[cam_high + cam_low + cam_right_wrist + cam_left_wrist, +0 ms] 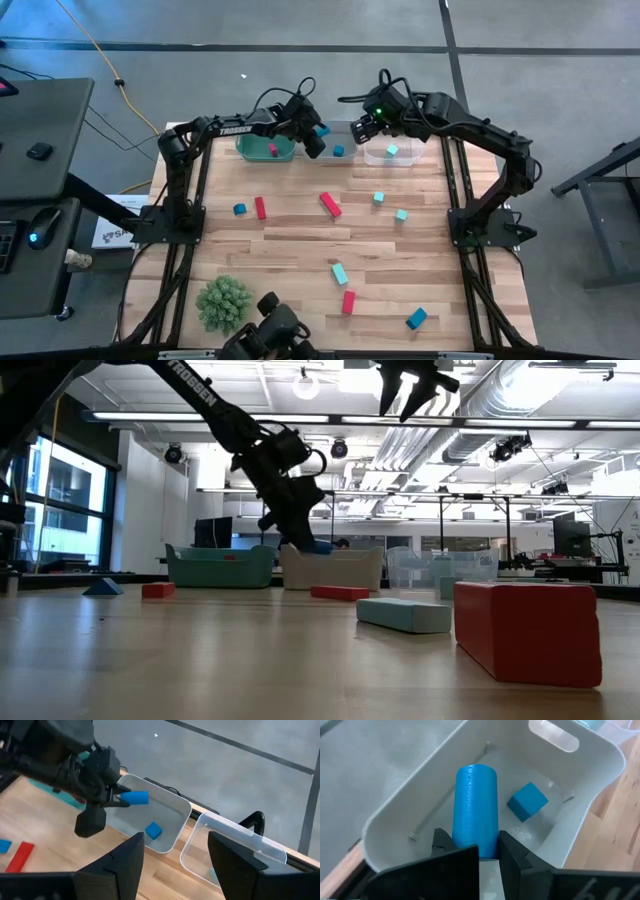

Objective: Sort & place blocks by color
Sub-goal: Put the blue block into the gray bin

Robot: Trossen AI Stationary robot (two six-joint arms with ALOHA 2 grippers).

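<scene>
My left gripper (318,135) hangs over the white middle bin (345,133), shut on a blue bar (475,805). The bar also shows in the right wrist view (135,797). A blue cube (527,801) lies on that bin's floor. My right gripper (175,865) is open and high above the clear bin (392,152), which holds a teal block (392,150). The teal bin (262,150) holds a red block (272,150). Red, blue and light teal blocks lie scattered on the table, among them a red bar (330,204) and a teal bar (340,273). My left gripper pinches the blue bar between its two fingers at the bar's near end (476,847). The fingers lie along the bar, whose free end (476,772) sticks out beyond them. The gripper comes slanting down from the table's left side. The bar is lifted clear above the white bin's floor.
A green spiky ball (223,303) sits near the table's near left corner. The three bins stand side by side along the far edge. A big red block (528,630) and a teal bar (404,614) lie close to the low camera. Bare wood lies between the scattered blocks.
</scene>
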